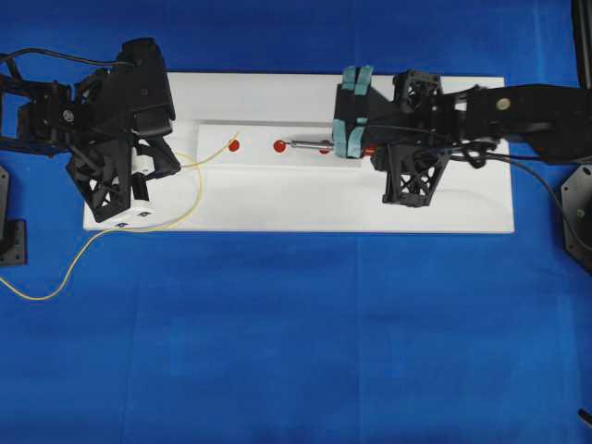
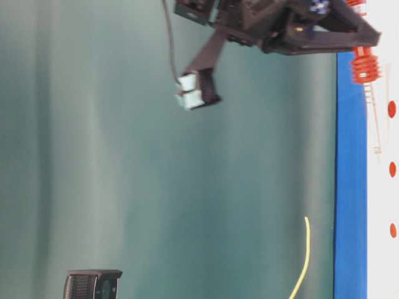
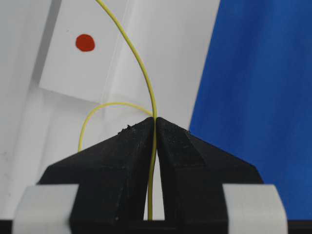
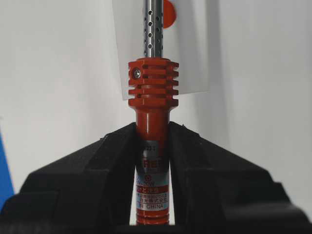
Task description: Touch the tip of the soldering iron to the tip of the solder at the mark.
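On white board (image 1: 277, 199), solder (image 1: 199, 185), soldering iron (image 1: 310, 144)

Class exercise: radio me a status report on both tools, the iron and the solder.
Left tool shut on solder. Right tool shut on soldering iron. Tips apart. Nothing between them.

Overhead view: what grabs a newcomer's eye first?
The white board on blue cloth, a black arm at each end. The right gripper is shut on the red-handled iron, whose shaft lies along a row of red dots. The left gripper pinches the yellow solder, which loops off the board at lower left.
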Robot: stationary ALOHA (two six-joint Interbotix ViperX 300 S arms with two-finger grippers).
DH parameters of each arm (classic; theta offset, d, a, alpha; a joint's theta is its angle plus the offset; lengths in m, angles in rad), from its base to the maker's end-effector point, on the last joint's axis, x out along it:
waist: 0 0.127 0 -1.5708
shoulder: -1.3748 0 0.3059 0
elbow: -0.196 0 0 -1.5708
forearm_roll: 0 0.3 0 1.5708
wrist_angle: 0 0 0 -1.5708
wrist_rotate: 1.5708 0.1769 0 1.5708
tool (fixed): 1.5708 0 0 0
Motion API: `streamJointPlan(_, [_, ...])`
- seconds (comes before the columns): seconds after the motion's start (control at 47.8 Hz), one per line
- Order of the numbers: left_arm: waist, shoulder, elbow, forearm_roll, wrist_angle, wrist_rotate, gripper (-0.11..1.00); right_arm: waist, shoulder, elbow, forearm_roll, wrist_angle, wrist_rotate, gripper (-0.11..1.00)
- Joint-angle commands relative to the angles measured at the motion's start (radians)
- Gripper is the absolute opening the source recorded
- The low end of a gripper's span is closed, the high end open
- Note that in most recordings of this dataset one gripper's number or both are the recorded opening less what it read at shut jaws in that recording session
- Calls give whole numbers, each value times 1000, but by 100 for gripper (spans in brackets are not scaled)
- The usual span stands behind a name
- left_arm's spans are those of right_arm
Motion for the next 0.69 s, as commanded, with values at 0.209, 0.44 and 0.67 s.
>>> streamJointPlan(0.209, [-3, -5, -5, 2, -9, -2, 3, -8, -207, 92, -18, 51, 51, 6])
streamJointPlan(0.44, [-3, -5, -5, 2, -9, -6, 3, -8, -316, 181, -48, 58, 127, 6])
streamJointPlan(0.67, [-3, 2, -8, 2, -9, -6, 3, -8, -319, 199, -49, 55, 138, 6])
